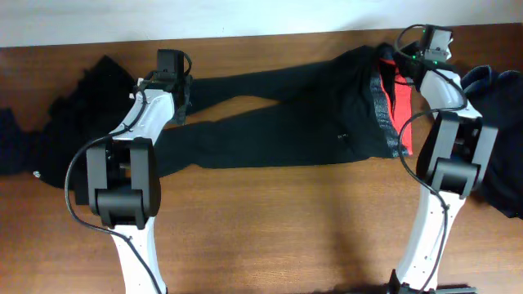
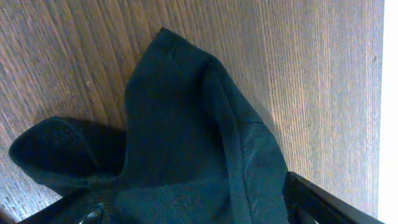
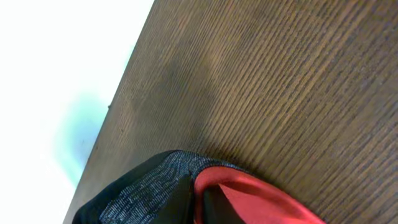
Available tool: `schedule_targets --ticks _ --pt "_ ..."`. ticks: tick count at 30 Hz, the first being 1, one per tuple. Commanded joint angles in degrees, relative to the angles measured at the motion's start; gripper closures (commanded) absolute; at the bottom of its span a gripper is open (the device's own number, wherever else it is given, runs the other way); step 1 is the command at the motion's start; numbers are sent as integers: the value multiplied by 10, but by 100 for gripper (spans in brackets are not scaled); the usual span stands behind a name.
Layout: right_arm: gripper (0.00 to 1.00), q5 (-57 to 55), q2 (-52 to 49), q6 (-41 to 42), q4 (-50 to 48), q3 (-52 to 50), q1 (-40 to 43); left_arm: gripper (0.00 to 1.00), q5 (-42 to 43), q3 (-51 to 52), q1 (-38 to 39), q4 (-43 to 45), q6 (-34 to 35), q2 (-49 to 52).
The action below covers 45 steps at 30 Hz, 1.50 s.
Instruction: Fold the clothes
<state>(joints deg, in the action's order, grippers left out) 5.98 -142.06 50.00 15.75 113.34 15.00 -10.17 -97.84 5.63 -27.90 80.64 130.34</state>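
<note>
Black long trousers point(image 1: 286, 122) lie flat across the table, legs pointing left, with the speckled grey waistband point(image 1: 384, 114) and red lining point(image 1: 402, 102) at the right. My left gripper point(image 1: 183, 94) stands open over the upper leg's hem point(image 2: 186, 124), with the cloth lying between its widely spaced fingers point(image 2: 323, 202). My right gripper point(image 1: 406, 64) is shut on the far end of the waistband point(image 3: 155, 180), and the red lining point(image 3: 261, 199) bulges out beside the pinch. The right fingertips are hidden by cloth.
A heap of dark clothes point(image 1: 57, 131) lies at the table's left end. A navy garment point(image 1: 498, 139) lies at the right end. The far table edge point(image 1: 245, 37) runs just behind both grippers. Bare wood point(image 1: 286, 229) fills the front half.
</note>
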Motion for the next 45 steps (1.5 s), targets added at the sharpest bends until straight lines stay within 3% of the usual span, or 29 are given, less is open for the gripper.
schedule_targets --ticks 1,14,20,29,32,35,38,40,41,45 --pt "89 47 17 -18 -1 16 24 13 -9 5 0 -14 -6 11" --pt "92 224 19 -96 -1 79 73 13 -13 5 0 -18 -6 11" --pt "92 215 19 -184 1 92 73 13 -13 5 0 -21 -6 11" --pt "92 70 19 -258 67 92 73 13 -17 5 0 -31 -6 11" --pt "74 75 19 -258 76 92 72 13 -17 5 0 -31 -6 11" --pt "73 93 19 -256 90 92 69 13 -17 5 0 -37 -7 11" --pt "84 116 19 -256 111 92 64 32 -17 5 0 -39 -59 11" --pt "86 137 19 -256 124 92 59 47 -17 5 0 -40 -128 11" --pt "85 152 19 -256 128 92 58 48 -17 5 0 -43 -147 11" --pt "59 173 19 -240 142 92 53 47 -17 5 0 -54 -205 11"
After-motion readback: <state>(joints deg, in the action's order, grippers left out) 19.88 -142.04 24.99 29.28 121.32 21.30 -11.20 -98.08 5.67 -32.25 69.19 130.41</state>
